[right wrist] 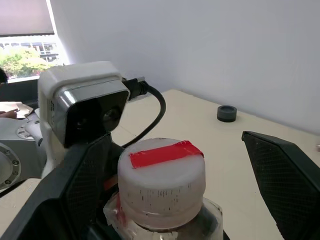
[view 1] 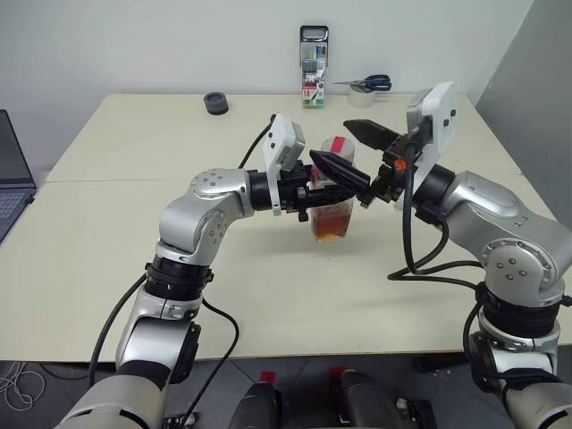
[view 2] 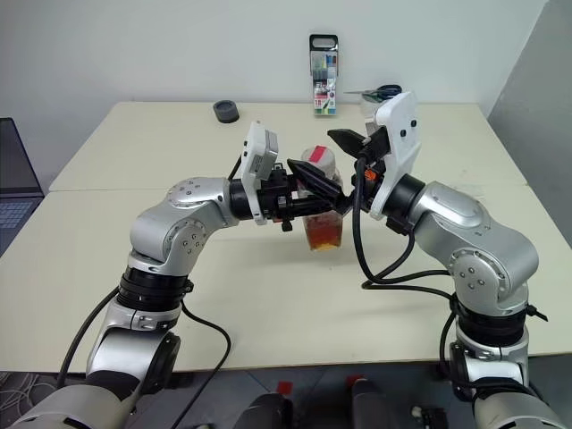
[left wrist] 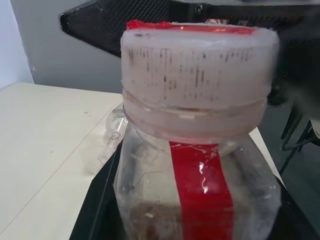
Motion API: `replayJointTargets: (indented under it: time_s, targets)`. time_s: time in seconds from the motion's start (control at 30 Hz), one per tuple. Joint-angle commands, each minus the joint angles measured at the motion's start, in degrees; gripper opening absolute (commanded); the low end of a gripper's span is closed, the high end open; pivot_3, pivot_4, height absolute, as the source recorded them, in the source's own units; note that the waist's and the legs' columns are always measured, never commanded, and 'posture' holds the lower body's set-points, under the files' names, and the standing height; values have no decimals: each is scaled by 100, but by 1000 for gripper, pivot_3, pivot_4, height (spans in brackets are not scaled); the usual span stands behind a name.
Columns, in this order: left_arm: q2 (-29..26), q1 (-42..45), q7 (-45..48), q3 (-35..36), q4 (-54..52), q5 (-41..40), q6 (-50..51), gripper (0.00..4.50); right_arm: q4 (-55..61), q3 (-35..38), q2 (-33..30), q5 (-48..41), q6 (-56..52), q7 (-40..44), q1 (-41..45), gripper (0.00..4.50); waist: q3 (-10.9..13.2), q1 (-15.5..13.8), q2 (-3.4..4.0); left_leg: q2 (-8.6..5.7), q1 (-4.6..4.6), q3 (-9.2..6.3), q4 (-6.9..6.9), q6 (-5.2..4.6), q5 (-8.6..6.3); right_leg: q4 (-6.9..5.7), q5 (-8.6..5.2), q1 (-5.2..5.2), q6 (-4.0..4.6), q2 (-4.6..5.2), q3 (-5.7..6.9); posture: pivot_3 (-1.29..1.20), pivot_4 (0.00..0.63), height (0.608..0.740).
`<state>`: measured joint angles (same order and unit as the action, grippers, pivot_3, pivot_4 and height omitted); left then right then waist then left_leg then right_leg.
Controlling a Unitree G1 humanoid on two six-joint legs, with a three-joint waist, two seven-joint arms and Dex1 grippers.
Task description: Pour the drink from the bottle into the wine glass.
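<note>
While the bottle is held in the air above mid-worktop, the scene reads from the biggest thing down:

Worktop (view 1: 107, 232): pale cream surface carrying the things not held; a seam runs across it behind the arms.

Laptop (view 1: 11, 179): dark, at the worktop's far left edge, partly out of frame.

Left gripper (view 1: 332, 183): comes in level from the left, jaws closed on the bottle's body below the neck; one black finger (view 1: 344, 170) crosses in front of the shoulder.

Right gripper (view 1: 380, 161): at the bottle's right, level with the cap, jaws spread wide, gripping nothing; in the right wrist view its two black fingers stand either side of the cap without touching it.

Bottle (view 1: 332, 214): upright above the worktop's centre between the two grippers; clear plastic, wide neck, a red strip running down its side.

Drink (view 1: 332, 228): amber-brown liquid in the lower part of the bottle.

Cap (right wrist: 162, 182): white, ribbed, a red tape strip across its top, seated on the neck.

Wine glass (left wrist: 112, 142): a clear glass form seen through and behind the bottle in the left wrist view; I cannot tell how it stands.

Marker pack (view 1: 314, 67): tall, upright at the worktop's back edge.

Scissors (view 1: 368, 84): blue-handled, beside the marker pack at the back, on a white thing.

Dark round object (view 1: 215, 103): small, at the back left, well apart from the bottle.
</note>
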<state>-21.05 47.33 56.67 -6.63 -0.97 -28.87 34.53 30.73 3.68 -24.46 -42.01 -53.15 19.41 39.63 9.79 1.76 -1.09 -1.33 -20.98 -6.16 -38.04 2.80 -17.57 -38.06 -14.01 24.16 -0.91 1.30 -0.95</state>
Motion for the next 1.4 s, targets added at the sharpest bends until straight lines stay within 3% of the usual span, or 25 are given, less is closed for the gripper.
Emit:
replayJointTargets:
  time_s: [0.03,0.67,1.4]
  targets:
    - [-49,43,-32,87,-380,-57,-73,1838,135,216,-177,11,109,66,-153,4463,0,1,1,0,0,1,0,0,0,1,0,0,0,0,-1,0,150,740]
    - [-103,-27,-85,83,-468,-61,-101,1838,207,856,-680,-749,-81,11,-362,4463,0,-2,0,1,1,9,0,-1,-1,-1,0,-1,0,-4,0,0,150,740]
    - [-88,101,-59,86,-257,8,-204,1838,90,940,-1162,-1495,-115,525,-516,4463,1,-3,0,0,1,17,0,-4,-2,0,0,-4,0,-10,0,0,150,740]
